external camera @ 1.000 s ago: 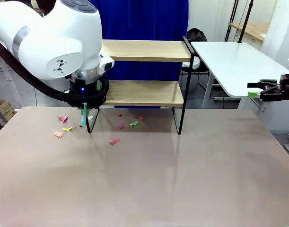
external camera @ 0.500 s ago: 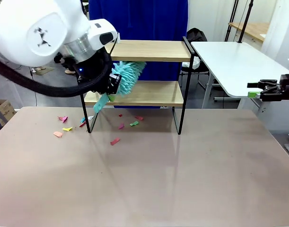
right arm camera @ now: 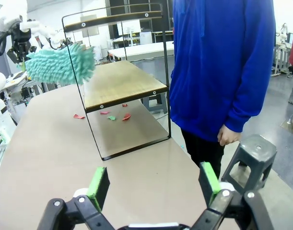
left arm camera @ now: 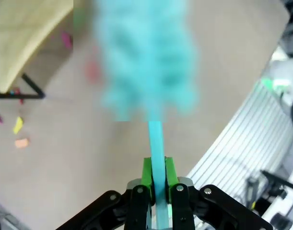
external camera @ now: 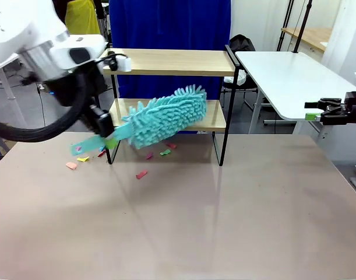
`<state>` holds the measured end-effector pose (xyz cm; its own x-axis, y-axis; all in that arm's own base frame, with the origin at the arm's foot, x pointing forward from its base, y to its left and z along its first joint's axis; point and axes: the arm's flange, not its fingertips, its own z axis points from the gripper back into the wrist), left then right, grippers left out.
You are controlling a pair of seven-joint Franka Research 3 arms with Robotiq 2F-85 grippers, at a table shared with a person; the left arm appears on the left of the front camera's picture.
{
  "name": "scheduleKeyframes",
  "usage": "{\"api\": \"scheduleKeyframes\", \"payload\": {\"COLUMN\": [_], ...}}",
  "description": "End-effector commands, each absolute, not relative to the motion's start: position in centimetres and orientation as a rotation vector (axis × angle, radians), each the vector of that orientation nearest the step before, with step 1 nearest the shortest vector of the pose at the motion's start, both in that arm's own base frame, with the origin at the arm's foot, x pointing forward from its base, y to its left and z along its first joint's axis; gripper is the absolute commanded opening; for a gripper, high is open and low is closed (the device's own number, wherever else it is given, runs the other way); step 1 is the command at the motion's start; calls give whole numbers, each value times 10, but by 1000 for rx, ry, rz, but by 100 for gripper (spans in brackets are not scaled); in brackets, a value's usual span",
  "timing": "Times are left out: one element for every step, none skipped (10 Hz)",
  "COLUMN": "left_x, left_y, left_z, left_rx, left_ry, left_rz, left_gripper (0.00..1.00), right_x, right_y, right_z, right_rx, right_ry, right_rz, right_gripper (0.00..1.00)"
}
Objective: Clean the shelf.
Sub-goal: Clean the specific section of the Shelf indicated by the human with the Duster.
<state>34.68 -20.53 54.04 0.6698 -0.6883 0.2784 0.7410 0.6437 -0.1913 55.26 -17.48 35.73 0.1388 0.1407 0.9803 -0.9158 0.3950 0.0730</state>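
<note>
Now that the left end effector [left arm camera: 157, 166], clamped on the duster [external camera: 166, 116], has swung it away from the shelf [external camera: 172, 61], wiping is over; the right end effector [right arm camera: 154, 184] gapes apart.

I see the shelf [external camera: 178, 62] standing upright on thin black legs at the far side of the table [external camera: 224, 221], left of centre. Its two light wooden boards lie level, one above the other.

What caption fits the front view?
Left gripper holds a teal duster by the shelf's lower board; paper scraps lie on the table.
</note>
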Motion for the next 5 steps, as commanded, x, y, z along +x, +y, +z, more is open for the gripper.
{"api": "scheduleKeyframes", "payload": {"left_x": [333, 320, 304, 291, 279], "left_y": [-166, -154, -141, -128, -120], "left_z": [547, 551, 556, 566, 576], "left_rx": [-250, -235, -164, -129, -86], "left_ry": [-176, -145, -80, -28, 58], "left_rz": [-916, -952, -1018, -1019, -1041], "left_gripper": [13, 13, 13, 13, 13], "right_x": [550, 550, 550, 550, 550], "right_y": [-172, -172, -172, -172, -172], "right_z": [360, 360, 360, 360, 360], "right_rx": [839, 839, 839, 839, 839], "right_ry": [-1177, -1177, -1177, -1177, -1177], "right_rz": [917, 917, 917, 917, 917], "right_gripper": [100, 100, 100, 100, 100]}}
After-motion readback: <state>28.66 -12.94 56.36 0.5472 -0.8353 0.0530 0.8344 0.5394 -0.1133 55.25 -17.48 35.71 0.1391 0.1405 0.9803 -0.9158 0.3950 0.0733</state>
